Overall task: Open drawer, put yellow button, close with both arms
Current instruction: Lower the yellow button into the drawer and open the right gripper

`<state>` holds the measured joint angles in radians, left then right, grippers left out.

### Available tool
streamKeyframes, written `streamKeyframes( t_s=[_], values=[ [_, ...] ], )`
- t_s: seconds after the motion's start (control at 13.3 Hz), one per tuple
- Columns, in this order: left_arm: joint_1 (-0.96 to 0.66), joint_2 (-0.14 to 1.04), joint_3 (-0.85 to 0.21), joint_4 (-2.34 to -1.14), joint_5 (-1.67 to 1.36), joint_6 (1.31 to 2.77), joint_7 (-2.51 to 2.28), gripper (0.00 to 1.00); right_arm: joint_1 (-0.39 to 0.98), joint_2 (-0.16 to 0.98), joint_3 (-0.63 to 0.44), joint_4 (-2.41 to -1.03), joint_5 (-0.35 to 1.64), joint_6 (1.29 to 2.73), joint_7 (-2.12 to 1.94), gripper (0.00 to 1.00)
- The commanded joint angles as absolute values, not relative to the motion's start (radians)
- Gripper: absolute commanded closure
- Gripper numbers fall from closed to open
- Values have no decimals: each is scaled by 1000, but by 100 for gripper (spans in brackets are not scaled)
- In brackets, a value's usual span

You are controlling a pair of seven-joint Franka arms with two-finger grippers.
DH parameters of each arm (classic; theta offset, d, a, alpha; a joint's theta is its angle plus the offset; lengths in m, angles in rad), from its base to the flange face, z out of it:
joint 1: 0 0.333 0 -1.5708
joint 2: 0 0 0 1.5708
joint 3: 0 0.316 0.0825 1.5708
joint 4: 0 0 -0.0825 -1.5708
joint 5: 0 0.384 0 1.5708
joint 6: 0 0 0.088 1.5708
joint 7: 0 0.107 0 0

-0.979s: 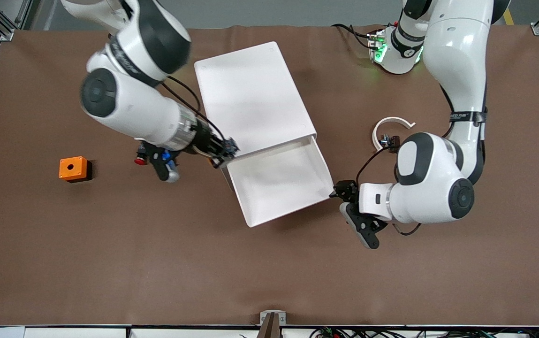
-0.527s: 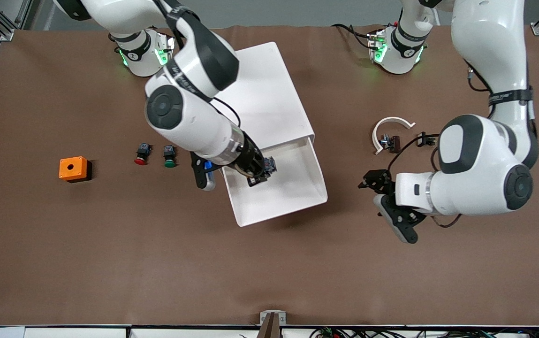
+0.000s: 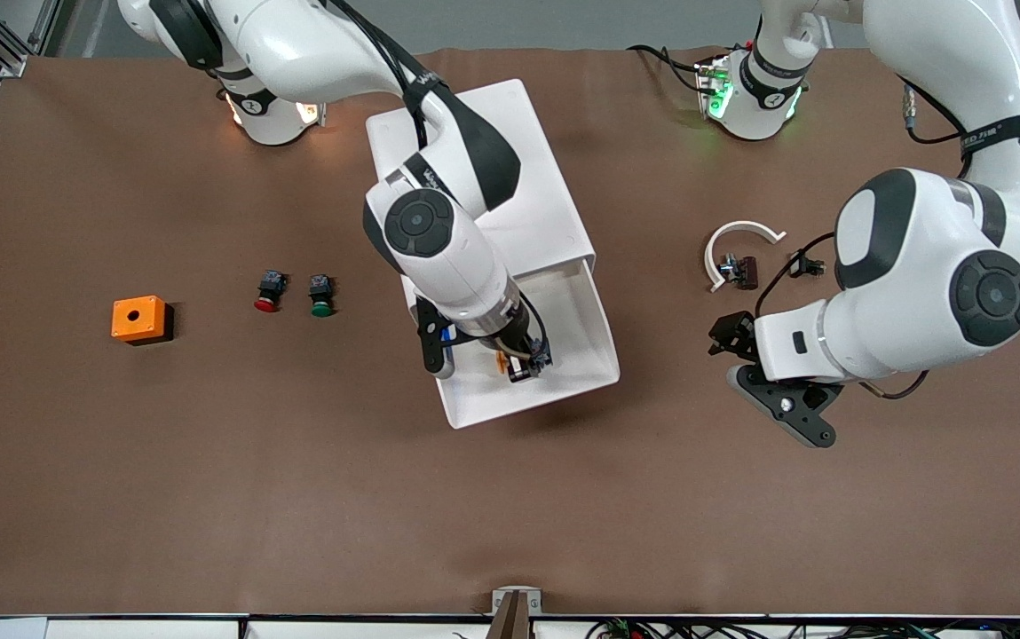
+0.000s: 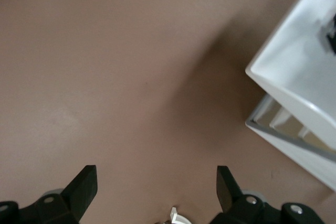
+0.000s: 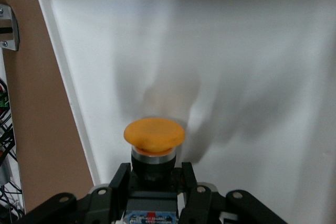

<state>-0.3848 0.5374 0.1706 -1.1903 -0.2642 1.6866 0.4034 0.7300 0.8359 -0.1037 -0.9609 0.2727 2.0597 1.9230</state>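
Top drawer point(image 3: 563, 355) of the white cabinet point(image 3: 492, 177) pulled out toward the front camera, its floor bare and its rim unobstructed. Right gripper point(image 3: 510, 359) low over the open drawer, jaws closed on the black body of the yellow button point(image 5: 154, 132), whose cap points sideways toward the drawer wall at the right arm's end of the table point(image 3: 510, 515). Left gripper point(image 3: 785, 404) hovers over bare table beside the drawer, toward the left arm's end, jaws spread wide and holding nothing; open brown surface lies around it. Red button point(image 3: 268, 291) and green button point(image 3: 321, 295) sit side by side toward the right arm's end, well apart from the drawer; an orange box point(image 3: 138, 319) lies nearer that end. A white curved piece point(image 3: 736, 244) rests near the left arm.
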Motion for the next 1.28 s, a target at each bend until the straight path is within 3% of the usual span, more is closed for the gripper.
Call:
streamKeyframes(
  t_s=[0.0,0.23,0.3,0.38,0.68,1.21],
  values=[
    [-393,505,167,-1223,-236,1710,318,0,747,877,-126,-894,241,2052,1950,100],
    [-394,505,164,-1223,-236,1710,247,0,747,891,-123,-896,219,2086,1948,100],
    [-394,505,164,-1224,-236,1710,235,0,747,891,-123,-897,219,2086,1947,15],
    [-394,505,161,-1224,-236,1712,233,0,749,890,-124,-897,213,2082,1944,0],
    [-400,506,160,-1226,-236,1724,169,0,749,864,-109,-891,218,2059,1942,0],
    [-480,552,160,-1226,-239,1854,-76,0,608,720,11,-862,224,1823,1720,0]
  ],
)
